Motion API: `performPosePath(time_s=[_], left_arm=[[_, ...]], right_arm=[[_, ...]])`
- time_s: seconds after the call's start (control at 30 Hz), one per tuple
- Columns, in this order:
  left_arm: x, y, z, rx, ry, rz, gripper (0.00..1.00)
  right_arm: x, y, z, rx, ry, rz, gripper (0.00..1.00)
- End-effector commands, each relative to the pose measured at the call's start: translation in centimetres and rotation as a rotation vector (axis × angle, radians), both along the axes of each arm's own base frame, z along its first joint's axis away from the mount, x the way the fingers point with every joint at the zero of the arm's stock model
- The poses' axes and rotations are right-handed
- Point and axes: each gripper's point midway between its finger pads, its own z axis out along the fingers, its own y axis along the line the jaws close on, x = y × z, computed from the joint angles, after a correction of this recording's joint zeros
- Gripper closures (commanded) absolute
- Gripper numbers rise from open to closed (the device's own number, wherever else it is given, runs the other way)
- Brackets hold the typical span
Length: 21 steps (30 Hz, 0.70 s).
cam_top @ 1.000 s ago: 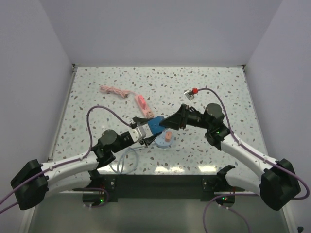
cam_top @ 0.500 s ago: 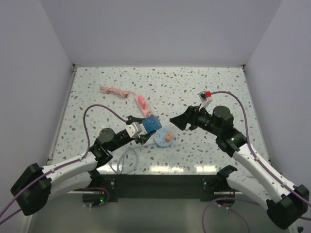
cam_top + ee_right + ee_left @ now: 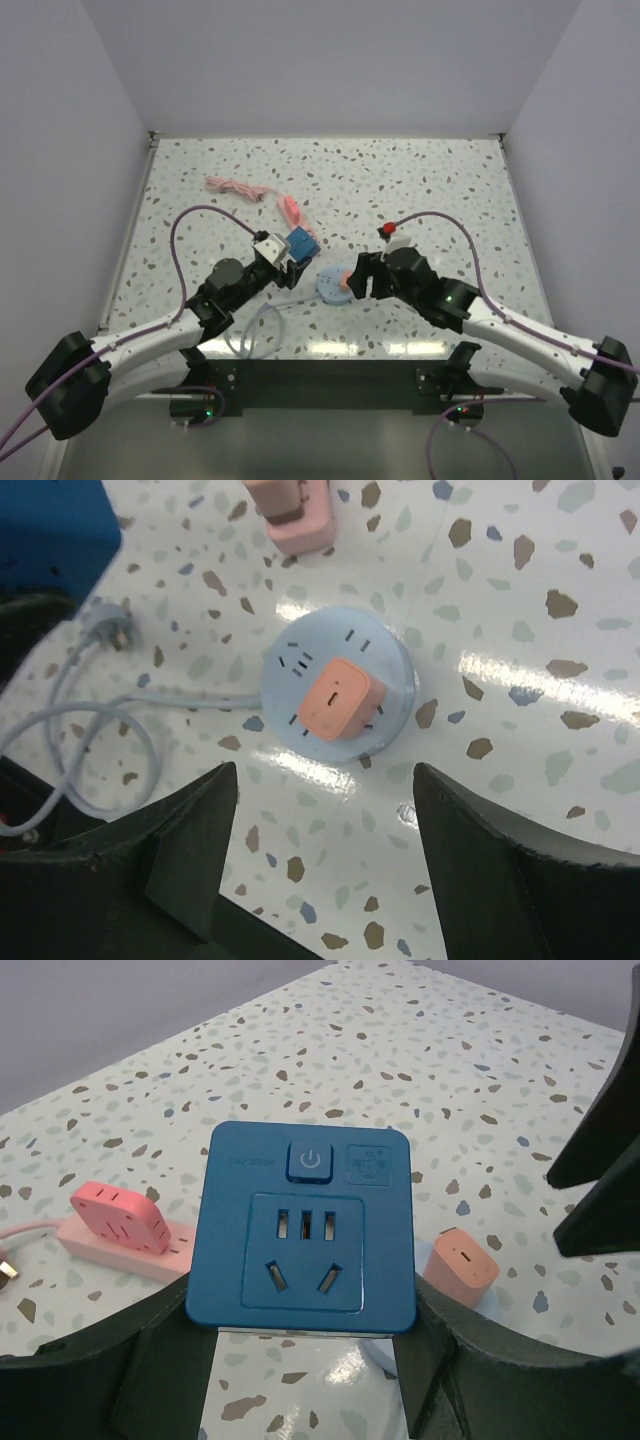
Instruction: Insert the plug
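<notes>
The left hand point(image 3: 302, 1320) is clamped on the edges of a blue square plastic socket block point(image 3: 303, 1225), which is held clear of the speckled worktop point(image 3: 420, 180). The right hand point(image 3: 322, 790) is spread wide and empty over a salmon-pink cube plug point(image 3: 337, 698) that sits on a round pale-blue socket disc point(image 3: 392, 668). A pink power strip point(image 3: 120, 1235) lies beyond.

Trouble is likeliest at the pickup. The disc is not fixed, so it may be dragged or lifted with the cube if the plug is seated tightly, and its looped pale-blue cable point(image 3: 60, 730) may snag. An off-centre pinch may tilt the cube and leave its pins misaligned with the block's slots. The block may also twist in its edge grip when pressed.
</notes>
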Motion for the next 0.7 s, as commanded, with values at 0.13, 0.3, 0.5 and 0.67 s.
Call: performPosePath(time_s=[0.13, 0.3, 0.5, 0.67], left_arm=[[0.7, 0.5, 4.2, -0.109, -0.063, 0.047, 1.0], [0.6, 0.4, 4.3, -0.111, -0.069, 0.034, 1.0], [0.7, 0.4, 3.9, -0.106, -0.064, 0.038, 1.0], [0.8, 0.7, 3.8, -0.104, -0.064, 0.047, 1.0]], right_arm=[[2.1, 1.2, -1.8, -0.115, -0.026, -0.104, 0.27], [2.3, 2.7, -2.5, -0.099, -0.014, -0.077, 0.27], [2.6, 4.6, -3.8, -0.117, 0.006, -0.048, 0.28], [3.6, 5.1, -4.6, -0.185, 0.013, -0.064, 0.32]])
